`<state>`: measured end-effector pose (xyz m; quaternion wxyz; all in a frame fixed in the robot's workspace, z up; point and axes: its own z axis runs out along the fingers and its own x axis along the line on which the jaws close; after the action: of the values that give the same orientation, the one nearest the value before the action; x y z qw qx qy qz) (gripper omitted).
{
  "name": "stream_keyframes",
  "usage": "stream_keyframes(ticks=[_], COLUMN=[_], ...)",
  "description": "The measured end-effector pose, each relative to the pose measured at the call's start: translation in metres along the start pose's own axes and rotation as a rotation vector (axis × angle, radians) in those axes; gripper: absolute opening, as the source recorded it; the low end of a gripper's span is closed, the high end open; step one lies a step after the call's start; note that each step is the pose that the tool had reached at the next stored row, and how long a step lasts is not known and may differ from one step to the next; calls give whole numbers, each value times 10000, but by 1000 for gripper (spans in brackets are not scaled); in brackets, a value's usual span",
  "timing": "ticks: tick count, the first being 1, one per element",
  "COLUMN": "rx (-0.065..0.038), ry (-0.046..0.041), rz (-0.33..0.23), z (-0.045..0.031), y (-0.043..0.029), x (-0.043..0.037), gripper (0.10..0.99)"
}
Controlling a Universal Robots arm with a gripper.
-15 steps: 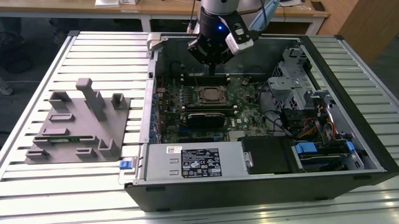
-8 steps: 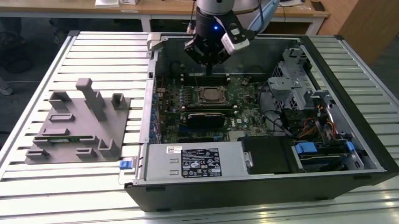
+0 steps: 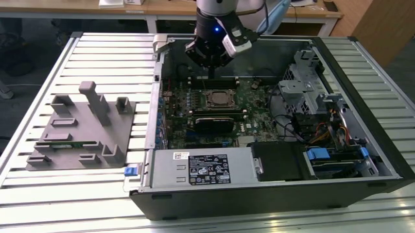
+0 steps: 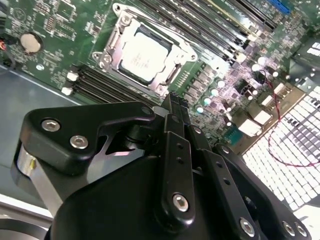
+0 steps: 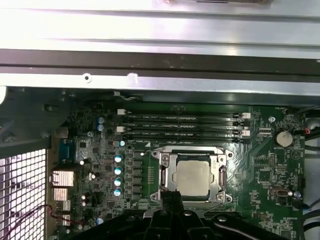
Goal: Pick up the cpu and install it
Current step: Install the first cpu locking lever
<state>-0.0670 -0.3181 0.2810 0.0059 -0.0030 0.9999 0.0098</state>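
Cpu (image 4: 140, 54) (image 5: 196, 177) (image 3: 219, 98): seated flat in metal-framed socket (image 4: 116, 37) on green motherboard (image 4: 60, 22) inside open computer case (image 3: 363, 170). Gripper (image 4: 175, 102) (image 5: 170, 197) (image 3: 211, 73): above board, just beside socket, fingers pressed together, empty. Grey fixture (image 3: 81, 128): on slatted table (image 3: 39, 204), outside case.

The cpu (image 3: 218, 98) is a small, flat, square chip with a pale silver-grey metal top. It lies flat and level inside the metal-framed socket (image 5: 191, 175) on the green motherboard (image 3: 253, 104), within the open computer case (image 3: 363, 160). In both wrist views its top (image 4: 141, 54) faces up, bare and uncovered, with the socket's frame around all four edges (image 5: 196, 178). Nothing touches it. Rows of black memory slots (image 5: 185, 126) run just beside the socket on two opposite sides.
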Motion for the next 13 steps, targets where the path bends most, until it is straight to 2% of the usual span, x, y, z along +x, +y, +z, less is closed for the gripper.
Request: stream_keyframes(ticks=[4,10,13], rx=[1,2,4], ry=[-9,-53,-57], rz=[12,161,163], z=[16,60,74], y=[8,30,46], x=[51,173,196], gripper=[106,106,106])
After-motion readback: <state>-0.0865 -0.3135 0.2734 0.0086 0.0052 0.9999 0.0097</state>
